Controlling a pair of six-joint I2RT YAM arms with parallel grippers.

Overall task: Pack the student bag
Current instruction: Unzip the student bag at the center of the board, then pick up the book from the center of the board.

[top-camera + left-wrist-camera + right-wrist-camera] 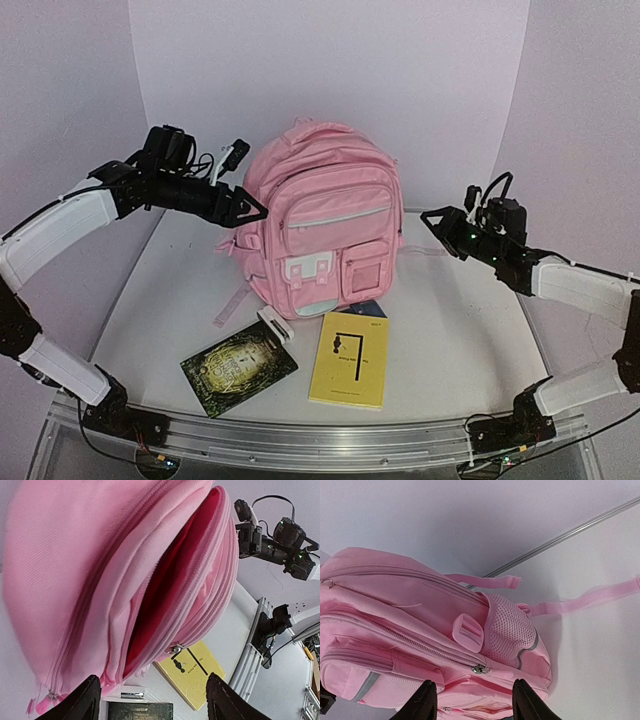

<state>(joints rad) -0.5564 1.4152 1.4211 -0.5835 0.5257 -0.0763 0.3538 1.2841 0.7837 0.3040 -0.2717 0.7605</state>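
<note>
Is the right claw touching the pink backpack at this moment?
Apart. The top view shows a plain gap of pale background between the right claw and the near side of the pink backpack. The jaws stand open and hold nothing.

Pink student bag (325,215), upright, top unzipped

We note white table (480,330). On it, pink backpack (325,210) upright, frame centre. Below it, yellow book (350,362) flat. Dark green book (238,370) lower left, small white item (276,326) touching its upper corner. Dark blue corner (368,308) between backpack and yellow book.
</note>
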